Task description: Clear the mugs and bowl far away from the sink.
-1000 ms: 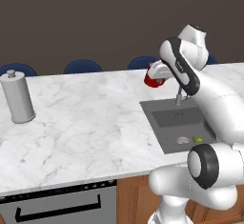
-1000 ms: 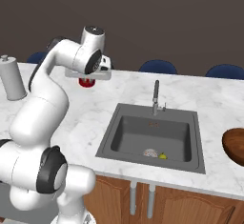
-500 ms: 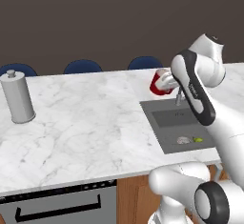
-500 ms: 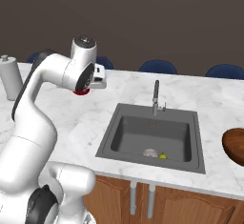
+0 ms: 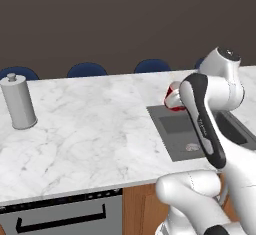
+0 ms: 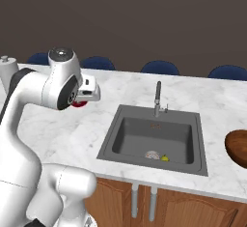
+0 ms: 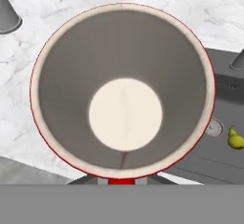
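At far left of the left base frame, a tall grey metal canister (image 5: 18, 102) with a knobbed cap stands upright on the white marble bench (image 5: 90, 129), well apart from everything else. Along the bench's back edge, the rounded tops of dark blue chairs (image 5: 87, 69) line up against a dark brown wall.

Right of centre in that frame, the bright red mug with a pale rim (image 5: 173, 97) hangs above the bench beside the far left corner of the rectangular dark grey metal sink (image 6: 155, 136), partly hidden by the white arm. In the right base frame the mug (image 6: 79, 104) peeks out red below the tool (image 6: 82, 99) at centre left. The tool is clenched on the mug's rim; the hand frame looks straight down into the cup (image 7: 122, 89), its grey inside and cream bottom ringed in red.

A chrome faucet (image 6: 157, 98) rises at the sink's back rim, and a small round item and a yellow piece (image 6: 165, 158) lie in the basin. At the right edge, the large brown wooden bowl (image 6: 237, 147) sits on the bench, cut off by the frame.
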Motion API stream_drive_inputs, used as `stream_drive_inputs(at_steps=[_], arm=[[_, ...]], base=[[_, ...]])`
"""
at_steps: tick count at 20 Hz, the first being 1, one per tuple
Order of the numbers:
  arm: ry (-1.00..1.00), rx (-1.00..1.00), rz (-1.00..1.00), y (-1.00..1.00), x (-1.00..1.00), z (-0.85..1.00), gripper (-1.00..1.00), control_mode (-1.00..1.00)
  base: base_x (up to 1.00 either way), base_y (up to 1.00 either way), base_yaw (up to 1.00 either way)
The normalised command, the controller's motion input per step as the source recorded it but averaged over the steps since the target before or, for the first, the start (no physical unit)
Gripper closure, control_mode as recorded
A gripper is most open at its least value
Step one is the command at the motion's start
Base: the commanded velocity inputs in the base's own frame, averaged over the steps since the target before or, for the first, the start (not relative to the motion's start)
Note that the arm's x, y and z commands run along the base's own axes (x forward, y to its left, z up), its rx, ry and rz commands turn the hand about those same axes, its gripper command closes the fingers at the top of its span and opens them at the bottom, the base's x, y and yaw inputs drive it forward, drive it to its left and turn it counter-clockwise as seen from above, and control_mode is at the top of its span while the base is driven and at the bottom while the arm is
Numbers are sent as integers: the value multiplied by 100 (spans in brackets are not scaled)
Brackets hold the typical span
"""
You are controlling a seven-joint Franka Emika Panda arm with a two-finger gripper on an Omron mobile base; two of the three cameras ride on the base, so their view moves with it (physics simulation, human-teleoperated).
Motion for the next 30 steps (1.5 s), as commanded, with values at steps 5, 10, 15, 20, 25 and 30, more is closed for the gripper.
stream_drive_inputs(at_steps=[5,10,15,20,25,30], arm=[[0,-3,-12,0,-36,0,100,-100],[0,0,-9,0,-27,0,100,100],[0,0,0,0,0,0,100,100],[0,0,0,0,0,0,100,100],[0,0,0,0,0,0,100,100],[0,0,0,0,0,0,100,100]], base=[[0,0,0],[-3,0,-1],[-29,0,6],[-40,31,38],[-50,41,61],[-43,38,73]])
